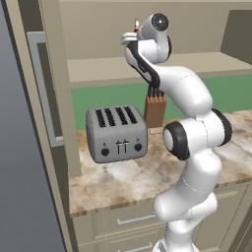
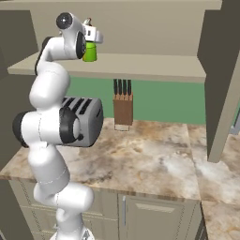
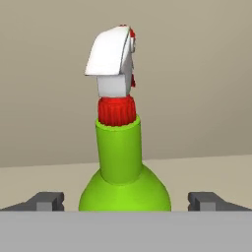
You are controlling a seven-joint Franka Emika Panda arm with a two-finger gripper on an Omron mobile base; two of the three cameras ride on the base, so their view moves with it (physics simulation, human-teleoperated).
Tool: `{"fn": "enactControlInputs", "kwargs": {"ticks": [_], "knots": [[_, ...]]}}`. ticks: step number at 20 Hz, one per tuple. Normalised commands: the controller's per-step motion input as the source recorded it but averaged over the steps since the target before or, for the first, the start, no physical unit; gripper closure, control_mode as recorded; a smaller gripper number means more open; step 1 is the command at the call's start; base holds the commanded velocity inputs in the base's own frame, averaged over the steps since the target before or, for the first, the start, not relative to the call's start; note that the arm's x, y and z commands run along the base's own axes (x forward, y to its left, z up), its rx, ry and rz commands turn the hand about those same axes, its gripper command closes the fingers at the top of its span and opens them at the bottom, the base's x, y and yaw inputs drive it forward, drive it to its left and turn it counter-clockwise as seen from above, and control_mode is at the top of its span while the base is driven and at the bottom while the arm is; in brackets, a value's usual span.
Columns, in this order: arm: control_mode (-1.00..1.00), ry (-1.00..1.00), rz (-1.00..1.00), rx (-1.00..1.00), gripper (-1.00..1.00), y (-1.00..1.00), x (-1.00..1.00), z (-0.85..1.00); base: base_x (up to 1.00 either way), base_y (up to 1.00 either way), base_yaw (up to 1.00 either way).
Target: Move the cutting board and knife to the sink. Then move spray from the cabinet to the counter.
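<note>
The spray [image 3: 120, 162], a green bottle with a red-and-white spray top, stands upright on the cabinet's beige shelf [image 2: 154, 65]. My gripper [image 3: 127, 202] is open, with one fingertip [image 3: 47, 201] on each side of the bottle's body and a gap on both sides. From the right base view the green bottle [image 2: 90, 51] shows just past the hand [image 2: 92, 35]. In the left base view the hand [image 1: 131, 40] covers the bottle except its red tip [image 1: 136, 23]. The cutting board, knife and sink are out of view.
Below the shelf, on the marbled counter [image 2: 150, 159], stand a silver toaster [image 1: 116, 133] and a wooden knife block [image 2: 123, 110] with black-handled knives. An open cabinet door with a grey bar handle [image 1: 42, 83] stands at the left, and another door panel [image 2: 225, 84] at the right.
</note>
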Motion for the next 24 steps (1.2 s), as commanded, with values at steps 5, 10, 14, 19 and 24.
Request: {"fn": "enactControlInputs", "kwargs": {"ticks": [5, 10, 14, 19, 24], "knots": [[-1.00, 0.00, 0.00, 0.00, -1.00, 0.00, 0.23, -0.01, 0.00, 0.00, 0.00], [-1.00, 0.00, 0.00, 0.00, -1.00, 0.03, 0.18, -0.04, 0.00, 0.00, 0.00], [-1.00, 0.00, 0.00, 0.00, -1.00, 0.03, 0.19, -0.04, 0.00, 0.00, 0.00], [-1.00, 0.00, 0.00, 0.00, -1.00, 0.07, 0.18, -0.05, 0.00, 0.00, 0.00], [-1.00, 0.00, 0.00, 0.00, -1.00, 0.02, 0.13, -0.05, 0.00, 0.00, 0.00]]}}
